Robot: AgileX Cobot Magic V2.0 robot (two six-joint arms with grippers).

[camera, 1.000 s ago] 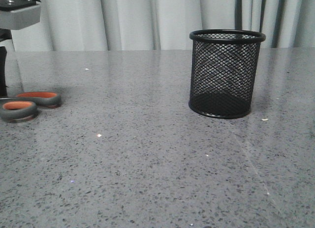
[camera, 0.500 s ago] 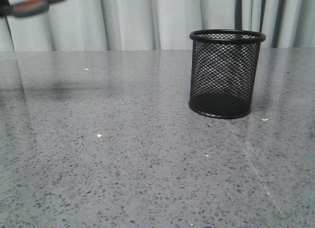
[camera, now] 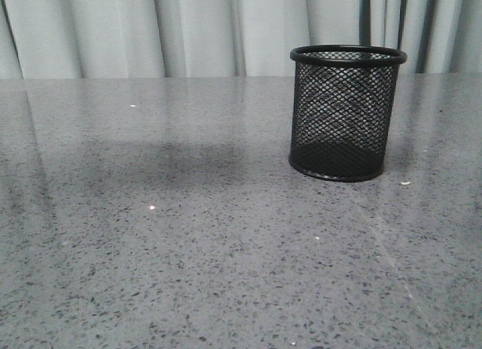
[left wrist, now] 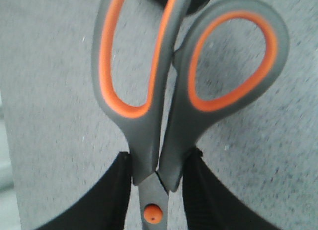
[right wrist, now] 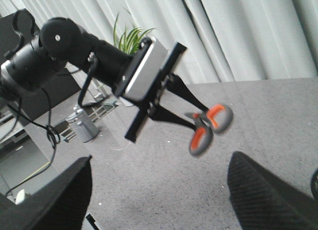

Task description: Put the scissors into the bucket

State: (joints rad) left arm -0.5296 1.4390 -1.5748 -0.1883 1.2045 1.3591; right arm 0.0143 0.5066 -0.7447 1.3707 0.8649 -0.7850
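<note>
Scissors (left wrist: 164, 106) hang in the air, left gripper (left wrist: 158, 183) clamped on the stiff neck by the pivot — a sound, if probably slick, hold — well clear of the mesh bucket (camera: 346, 111), while the right gripper's (right wrist: 159, 195) fingers stand wide apart, empty.

Seen from our right wrist camera, our left arm (right wrist: 74, 51) slants downward above the table, its silver-faced wrist block tilted and the left gripper (right wrist: 191, 121) at its end clamped on the scissors (right wrist: 207, 126), held clear of the surface with the orange-lined loops pointing away from the arm; in our left wrist view, the two black fingers (left wrist: 115, 200) press on either side of the handle necks just above the pivot. Our right gripper (right wrist: 159, 195) shows only its two dark fingers, spread wide apart with nothing between them.
</note>
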